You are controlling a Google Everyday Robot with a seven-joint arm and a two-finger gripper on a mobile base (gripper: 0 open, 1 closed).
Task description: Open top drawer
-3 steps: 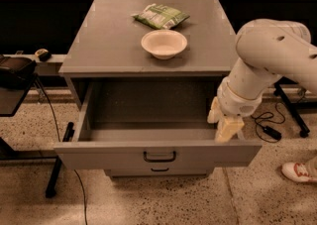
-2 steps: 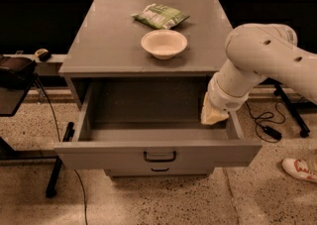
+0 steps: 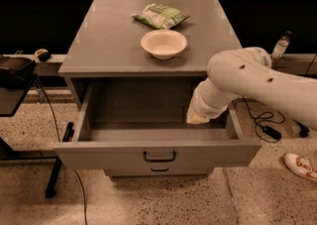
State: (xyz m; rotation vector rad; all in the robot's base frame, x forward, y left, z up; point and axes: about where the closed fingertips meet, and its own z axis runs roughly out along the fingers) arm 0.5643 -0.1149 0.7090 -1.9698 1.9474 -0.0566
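Observation:
The top drawer [image 3: 99, 155] of the grey cabinet stands pulled far out, its deep grey tray showing and its small black bar handle [image 3: 159, 157] at the centre of the front. My white arm reaches in from the right. My gripper [image 3: 196, 116] hangs over the right side of the open tray, just inside the drawer's right wall and above its floor. It touches nothing that I can see. The handle of a lower drawer [image 3: 159, 170] peeks out below the front.
A white bowl [image 3: 164, 43] and a green snack bag [image 3: 160, 16] lie on the cabinet top [image 3: 104, 40]. A black stand [image 3: 15, 78] is at the left. Cables [image 3: 265, 122] and a shoe [image 3: 300, 164] are on the floor at the right, and a bottle stands further back.
My arm has swung left and down, moving the gripper from the drawer's front right corner further in over the tray. The drawer stays open as before.

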